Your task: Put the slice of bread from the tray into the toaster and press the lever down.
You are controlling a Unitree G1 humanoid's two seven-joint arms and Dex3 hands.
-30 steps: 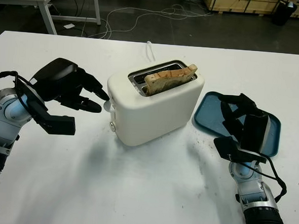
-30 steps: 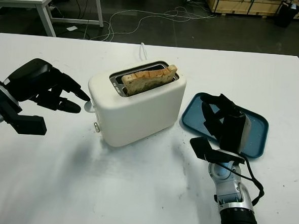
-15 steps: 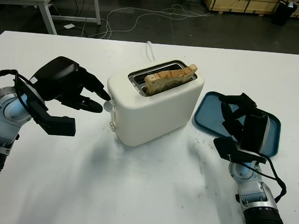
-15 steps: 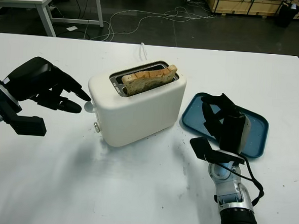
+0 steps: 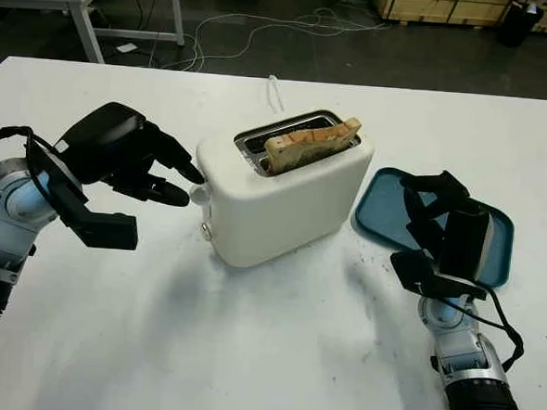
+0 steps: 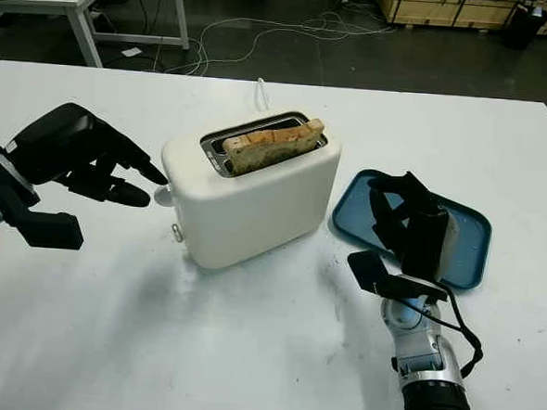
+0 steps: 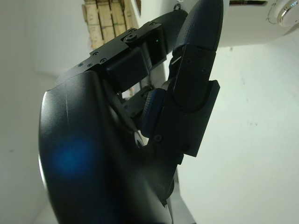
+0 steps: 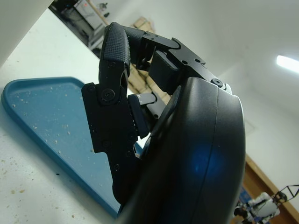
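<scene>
Your slice of bread (image 5: 312, 139) is already standing in a slot of the white toaster (image 5: 284, 192), with its top sticking out above the rim. Your left hand (image 5: 141, 164) hovers just beside the toaster's end, fingers (image 5: 167, 193) stretched toward the small white lever (image 5: 199, 195) there; it holds nothing, and you cannot tell if a fingertip touches the lever. Your right hand (image 6: 411, 227) is raised over the near edge of the blue tray (image 5: 388, 207), fingers curled, holding nothing. Crumbs dot the white table (image 5: 274, 344) near the tray.
</scene>
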